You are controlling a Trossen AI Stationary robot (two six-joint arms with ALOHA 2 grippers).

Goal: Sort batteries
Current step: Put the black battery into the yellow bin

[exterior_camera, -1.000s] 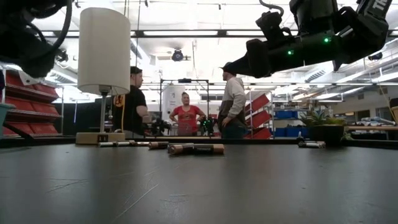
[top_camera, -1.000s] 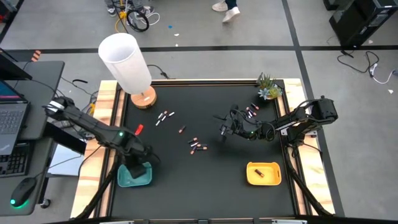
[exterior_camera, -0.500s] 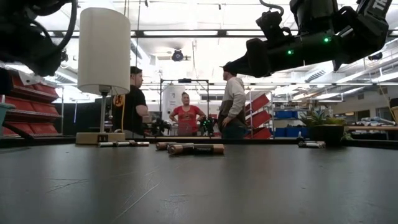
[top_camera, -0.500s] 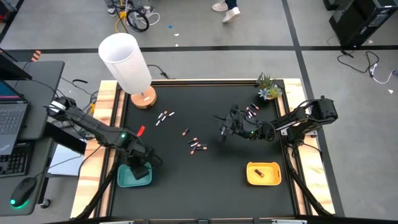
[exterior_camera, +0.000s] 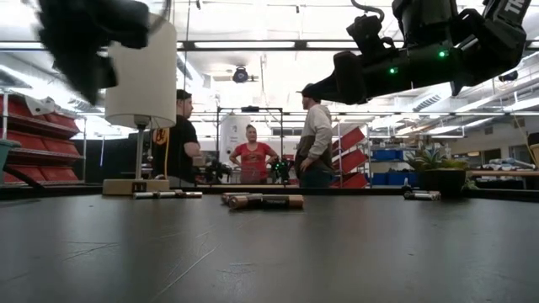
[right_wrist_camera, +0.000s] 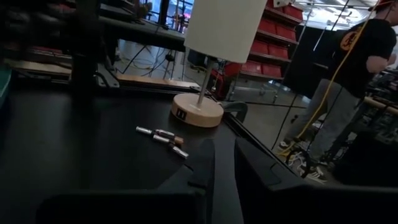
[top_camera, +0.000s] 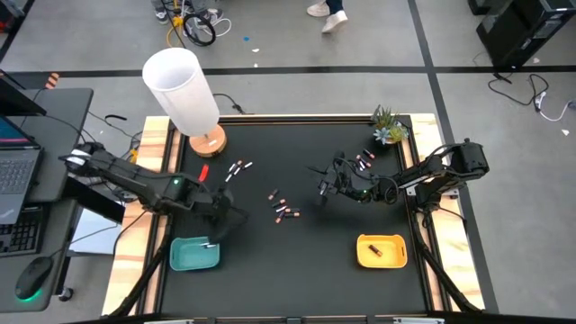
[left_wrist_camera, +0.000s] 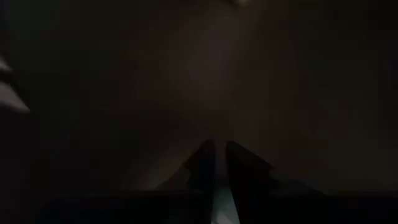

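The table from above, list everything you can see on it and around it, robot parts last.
Batteries: several, pale and dark with reddish ends, loose at the table's middle; more by the lamp and by the plant.
Teal tray: one, near left corner, one pale battery inside.
Yellow tray: one, near right, one dark battery inside.
Lamp: one, white shade, wooden base, far left corner.
Plant: one, green, far right corner.
Laptop: one, on a desk left of the table.
Left gripper: slightly open, beside the teal tray.
Right gripper: shut, raised right of centre.

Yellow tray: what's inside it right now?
One dark battery lies inside the yellow tray, left of its middle. The rest of its floor shows bare from above; nothing covers it.
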